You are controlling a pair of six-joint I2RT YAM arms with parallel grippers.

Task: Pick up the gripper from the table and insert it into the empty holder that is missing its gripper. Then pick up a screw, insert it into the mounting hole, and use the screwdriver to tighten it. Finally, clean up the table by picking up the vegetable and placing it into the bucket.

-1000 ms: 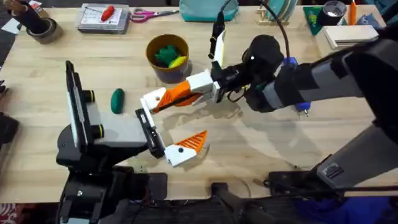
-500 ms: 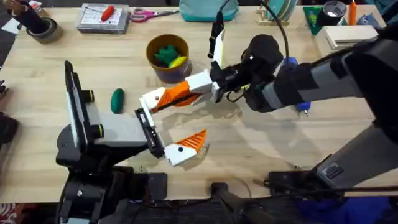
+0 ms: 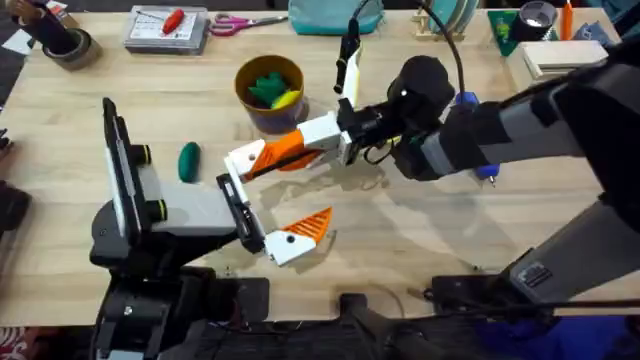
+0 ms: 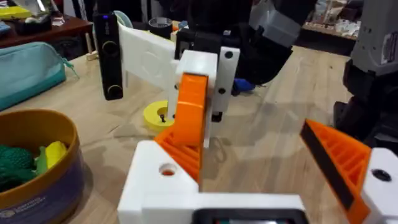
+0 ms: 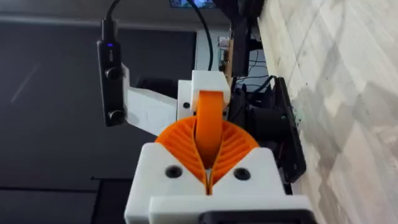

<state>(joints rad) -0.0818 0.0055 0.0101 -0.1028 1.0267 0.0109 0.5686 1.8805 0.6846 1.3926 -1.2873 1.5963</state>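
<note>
The left gripper (image 3: pixel 292 188) is held well above the wooden worktop (image 3: pixel 420 240) with its fingers spread wide. Its lower finger (image 3: pixel 300 234), orange ribbed pad on a white base, is well apart from the upper one. The upper one is the holder (image 3: pixel 243 160), a white angular mount with a round hole in its face. The right gripper (image 3: pixel 270 157) reaches in from the right and meets this mount. In the right wrist view its two orange ribbed fingers (image 5: pixel 180 144) are pressed together on the narrow orange gripper wedge (image 5: pixel 211 121), which runs straight up from between them to the white mount beyond. In the left wrist view, orange ribbing lies against the white mount just beside its hole. How fully the wedge is seated there cannot be told. The vegetable (image 3: pixel 189 161), a dark green oval, lies on the worktop to the left of the holder, close to the left arm and touching nothing else. The bucket (image 3: pixel 268 92) stands upright just behind the joined fingers, holding a bright green leafy toy (image 3: pixel 263 86) and a yellow toy (image 3: pixel 285 99). A bit of blue, apparently the screwdriver (image 3: pixel 466 99), peeps out behind the right arm, mostly hidden. A flat yellow ring (image 4: pixel 158 116) lies on the wood under the right gripper. At the far edge are a grey tray (image 3: pixel 165 38) with a red-handled tool (image 3: pixel 173 19) and pink-handled scissors (image 3: pixel 240 21).
</note>
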